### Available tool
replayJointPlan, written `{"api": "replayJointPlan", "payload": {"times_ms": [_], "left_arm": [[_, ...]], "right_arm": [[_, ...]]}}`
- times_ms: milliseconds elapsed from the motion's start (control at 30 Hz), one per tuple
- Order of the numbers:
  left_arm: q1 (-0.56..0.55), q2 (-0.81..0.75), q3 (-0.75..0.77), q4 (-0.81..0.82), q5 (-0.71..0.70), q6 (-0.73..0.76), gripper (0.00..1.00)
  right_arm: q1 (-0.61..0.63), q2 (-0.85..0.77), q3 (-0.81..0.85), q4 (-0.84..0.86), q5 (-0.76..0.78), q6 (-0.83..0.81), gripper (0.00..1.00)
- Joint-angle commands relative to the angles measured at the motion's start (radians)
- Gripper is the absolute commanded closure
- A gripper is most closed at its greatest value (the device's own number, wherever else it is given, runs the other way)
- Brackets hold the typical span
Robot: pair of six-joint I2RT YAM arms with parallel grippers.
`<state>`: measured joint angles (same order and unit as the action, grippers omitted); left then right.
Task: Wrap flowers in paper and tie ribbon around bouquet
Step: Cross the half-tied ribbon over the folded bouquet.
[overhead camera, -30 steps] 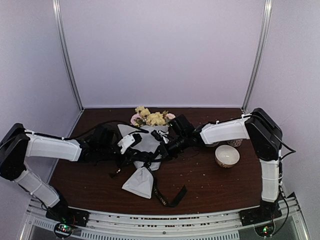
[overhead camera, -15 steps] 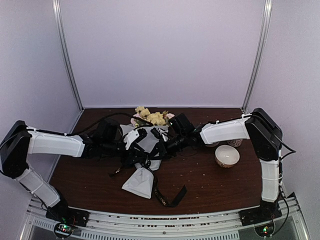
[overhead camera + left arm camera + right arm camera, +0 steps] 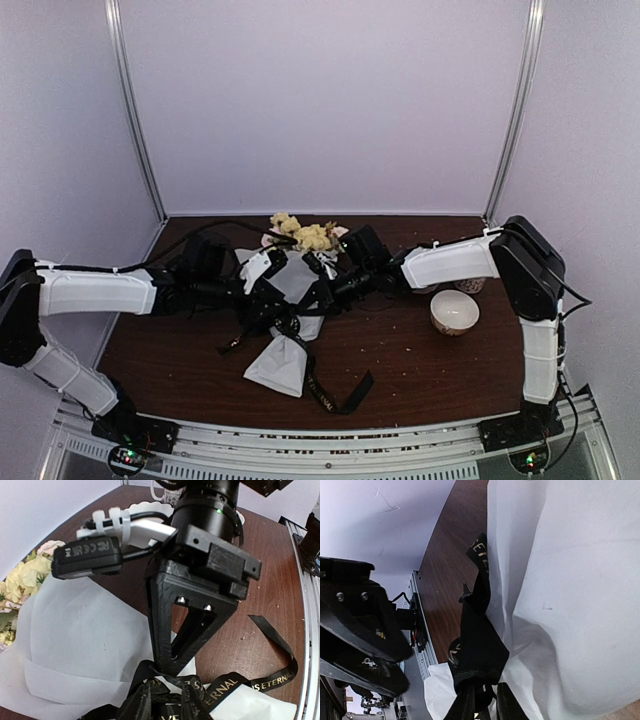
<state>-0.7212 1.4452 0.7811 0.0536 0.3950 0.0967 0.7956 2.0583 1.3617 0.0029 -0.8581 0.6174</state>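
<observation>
The bouquet lies on the table with its flowers [image 3: 300, 236] [image 3: 22, 580] at the far end. Its pale paper [image 3: 280, 365] [image 3: 75, 640] [image 3: 570, 580] cone points toward the near edge. The black ribbon [image 3: 335, 398] [image 3: 270, 680] [image 3: 477, 645] is bunched round the cone's middle, and one lettered tail trails toward the near edge. Both grippers meet at that bunch. My left gripper [image 3: 277, 317] [image 3: 167, 707] comes in from the left, with ribbon strands between its fingers. My right gripper [image 3: 318, 298] [image 3: 487, 707] comes in from the right, and a ribbon fold rises from its narrow finger gap.
A white bowl [image 3: 454, 312] stands right of the bouquet, and a second bowl [image 3: 468, 285] is partly hidden behind the right forearm. Black cables loop over the table's far left. The metal rail [image 3: 330, 445] runs along the near edge.
My left arm has risen a little at the ribbon bunch, and its jaws have narrowed. The right gripper has stayed at the bunch, its fingers slightly wider than before.
</observation>
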Motion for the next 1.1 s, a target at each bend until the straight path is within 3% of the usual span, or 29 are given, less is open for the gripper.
{"api": "replayJointPlan", "payload": {"times_ms": [0,167,433,867,1067], "left_arm": [[-0.002,-0.072,-0.043,-0.032,-0.043,-0.034,0.77],[-0.003,-0.134,-0.107,-0.105,-0.116,-0.096,0.81],[-0.003,-0.014,-0.080,-0.120,-0.117,-0.100,0.79],[-0.003,0.100,-0.013,-0.003,-0.040,-0.101,0.80],[-0.003,0.138,0.007,0.015,-0.027,-0.102,0.81]], "right_arm": [[-0.017,-0.021,-0.018,-0.009,0.026,-0.025,0.82],[-0.015,-0.012,-0.018,-0.070,0.052,-0.059,0.78],[0.015,0.048,0.052,-0.083,0.012,-0.077,0.78],[0.023,0.091,0.028,0.153,-0.134,0.046,0.81],[0.034,0.100,0.028,0.174,-0.166,0.048,0.82]]}}
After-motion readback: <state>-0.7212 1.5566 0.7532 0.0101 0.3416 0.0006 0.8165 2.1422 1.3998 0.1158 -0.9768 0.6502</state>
